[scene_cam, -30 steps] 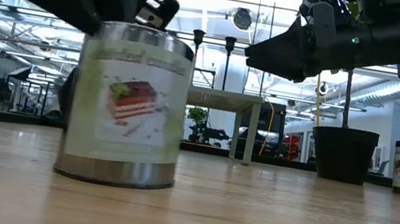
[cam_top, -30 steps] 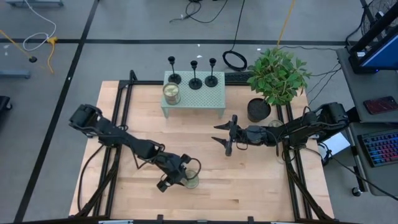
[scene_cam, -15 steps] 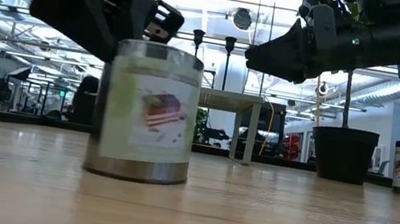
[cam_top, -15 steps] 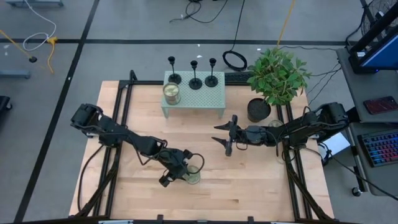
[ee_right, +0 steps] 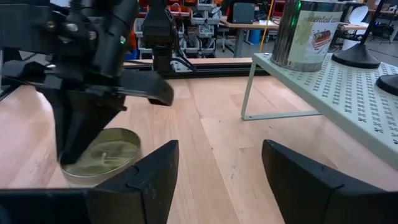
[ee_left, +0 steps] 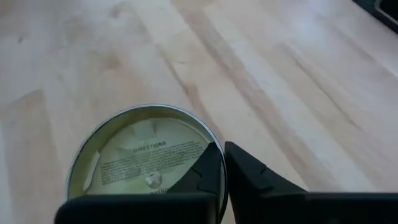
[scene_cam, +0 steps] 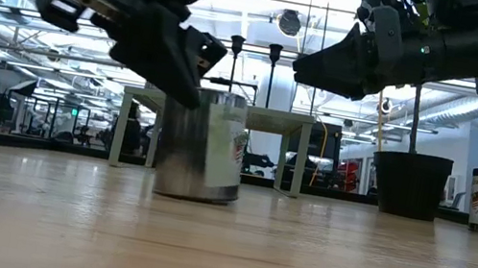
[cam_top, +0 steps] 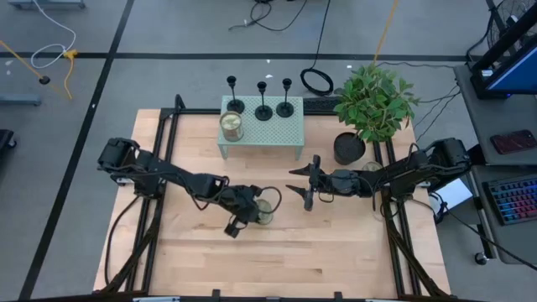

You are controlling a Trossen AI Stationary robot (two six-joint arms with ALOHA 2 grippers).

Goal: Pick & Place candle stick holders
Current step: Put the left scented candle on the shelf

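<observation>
**Left tool on tin mid-bench; three candle stick holders on the green stand**

The three candle stick holders (cam_top: 262, 99) stand upright in a row along the far edge of the pale green perforated stand (cam_top: 281, 132) at the back of the bench (cam_top: 336, 252), each on its round base w/ thin stem up. Two show in the low view behind the tin (scene_cam: 275, 54). A second metal tin (cam_top: 231, 126) w/ label sits on the stand's left end, near the leftmost holder but apart from it.

Left tool (cam_top: 252, 211) is low over mid-bench, fingers clenched on the rim of an open-topped tin (cam_top: 265, 209) that rests on the wood; left wrist view shows the dark fingers (ee_left: 249, 171) right at the tin's edge (ee_left: 143, 155).

Right tool (cam_top: 304, 185) hangs above the bench just right of centre, in front of the stand, fingers spread wide and grasping nothing; it points toward the left tool and tin. A potted plant (cam_top: 369, 105) stands at the bench's back right, beside the stand.
</observation>
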